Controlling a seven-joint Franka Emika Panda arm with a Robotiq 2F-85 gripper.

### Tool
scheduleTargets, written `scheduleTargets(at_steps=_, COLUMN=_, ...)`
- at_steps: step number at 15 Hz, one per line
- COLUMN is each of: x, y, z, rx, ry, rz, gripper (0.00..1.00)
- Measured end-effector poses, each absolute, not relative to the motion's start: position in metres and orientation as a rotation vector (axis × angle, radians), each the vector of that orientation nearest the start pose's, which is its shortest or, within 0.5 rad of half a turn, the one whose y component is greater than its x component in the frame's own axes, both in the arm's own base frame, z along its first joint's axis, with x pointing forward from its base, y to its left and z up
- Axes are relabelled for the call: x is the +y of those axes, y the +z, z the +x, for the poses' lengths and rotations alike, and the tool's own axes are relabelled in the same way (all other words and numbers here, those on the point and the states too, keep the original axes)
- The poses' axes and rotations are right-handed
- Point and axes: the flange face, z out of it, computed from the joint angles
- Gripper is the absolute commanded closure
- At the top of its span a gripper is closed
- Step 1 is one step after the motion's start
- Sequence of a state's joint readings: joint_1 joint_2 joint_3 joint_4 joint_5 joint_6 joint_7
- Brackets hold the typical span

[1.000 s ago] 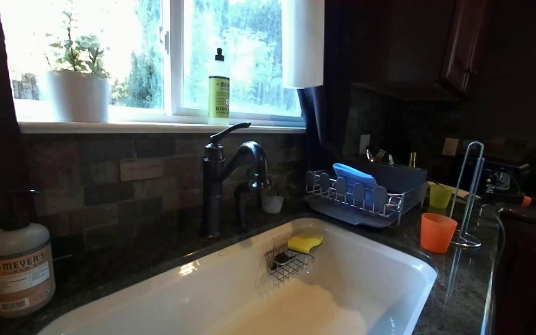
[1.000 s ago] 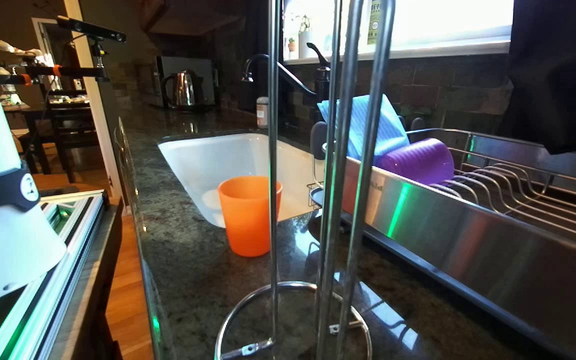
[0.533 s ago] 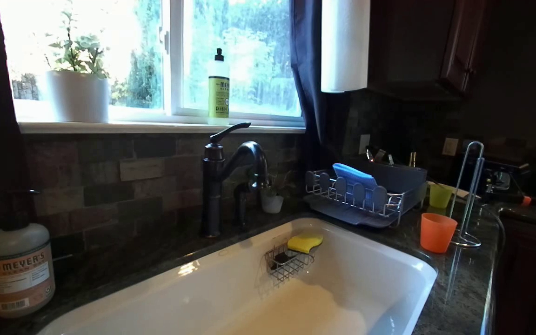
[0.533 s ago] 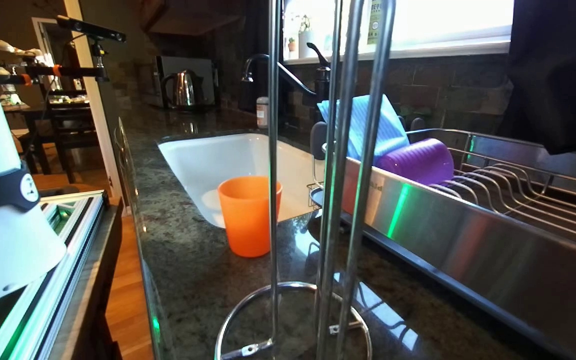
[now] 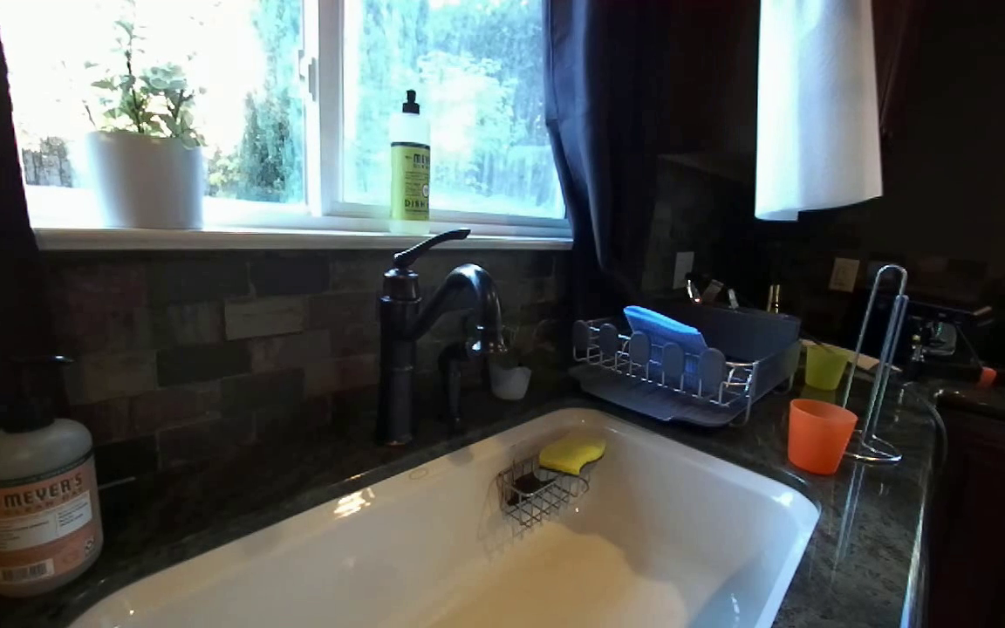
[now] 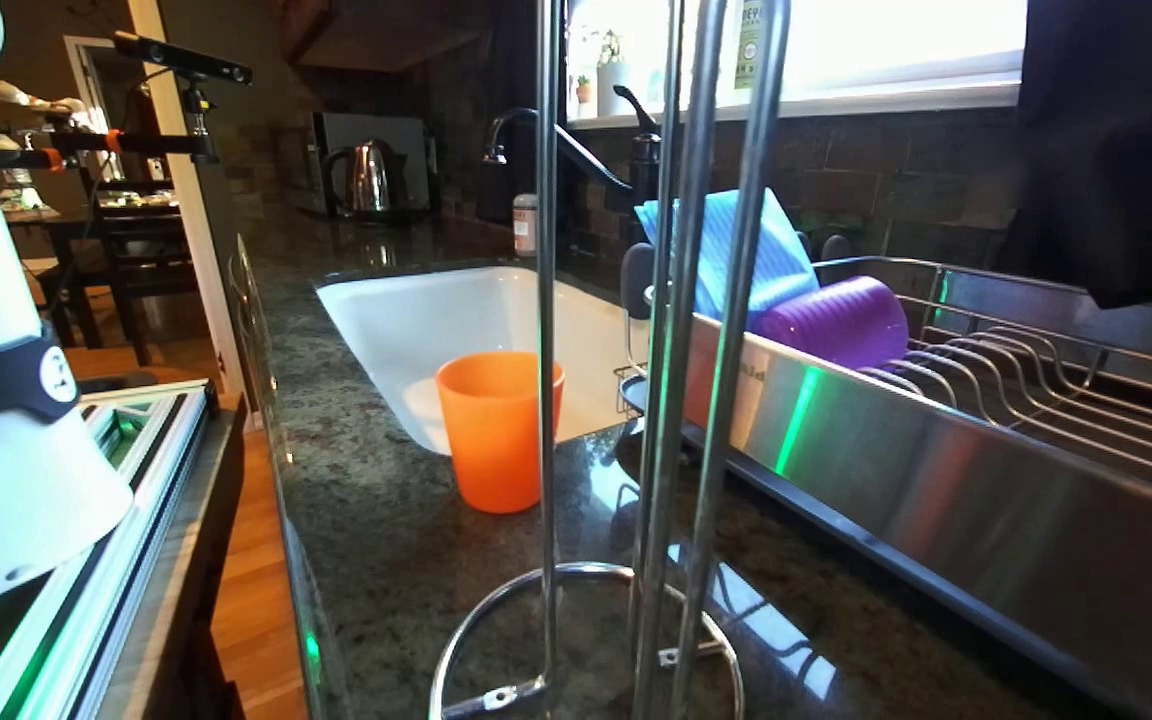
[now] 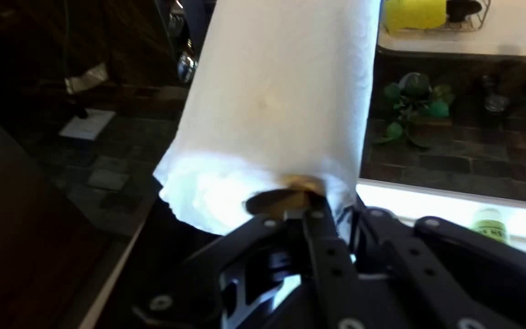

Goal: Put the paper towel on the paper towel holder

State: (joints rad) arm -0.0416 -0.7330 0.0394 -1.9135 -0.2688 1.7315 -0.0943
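One paper towel roll hangs in the air above the level of the holder, its lower end higher than the holder's curved top. In an exterior view the roll appears close to upright and offset from the holder toward the sink; the offset in depth cannot be determined. Threading onto the holder has not yet begun; the step in hand is judged to be alignment.

Jaw state: the jaws of the gripper are clamped on the roll's wall at its upper end. One finger appears to enter the core, with the opposing finger outside; blur hides the exact contact.

Handling: the roll is expected to be light for its bulk. The paper should be soft and compressible, not slippery, and easily dented or torn; the core is probably stiffer card. The upper wall is a suitable hold, since it leaves the lower core mouth free to accept the holder. A pinch at one side may let the roll tilt or swing, so slow travel and moderate pressure are advised.

Caution: the finger within the core may meet the holder's top near full depth. A cup stands just beside the holder's base; an off-line descent could knock it.
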Motion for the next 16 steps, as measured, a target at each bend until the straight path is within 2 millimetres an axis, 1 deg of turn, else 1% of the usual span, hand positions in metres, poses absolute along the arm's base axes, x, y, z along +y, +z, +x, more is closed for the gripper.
scheduleTargets(at_steps=1, x=-0.023, y=0.807, z=0.294, rx=-0.053, ry=-0.916, rz=-3.358, gripper=0.89)
scheduleTargets(at_steps=2, x=-0.026, y=0.81, z=0.289, rx=-0.034, ry=-0.924, rz=-3.365, gripper=0.89)
scheduleTargets(at_steps=3, x=-0.027, y=0.812, z=0.285, rx=-0.026, ry=-0.933, rz=-3.367, gripper=0.97)
scheduleTargets(at_steps=6, x=-0.027, y=0.812, z=0.284, rx=-0.024, ry=-0.936, rz=-3.366, gripper=0.97)
scheduleTargets(at_steps=8, x=-0.033, y=0.81, z=0.285, rx=0.009, ry=-0.917, rz=-3.365, gripper=0.97)
scheduleTargets(at_steps=13, x=-0.062, y=0.804, z=0.276, rx=0.188, ry=-0.818, rz=-3.363, gripper=0.97)
scheduleTargets(at_steps=16, x=-0.082, y=0.807, z=0.268, rx=0.295, ry=-0.819, rz=-3.383, gripper=0.97)
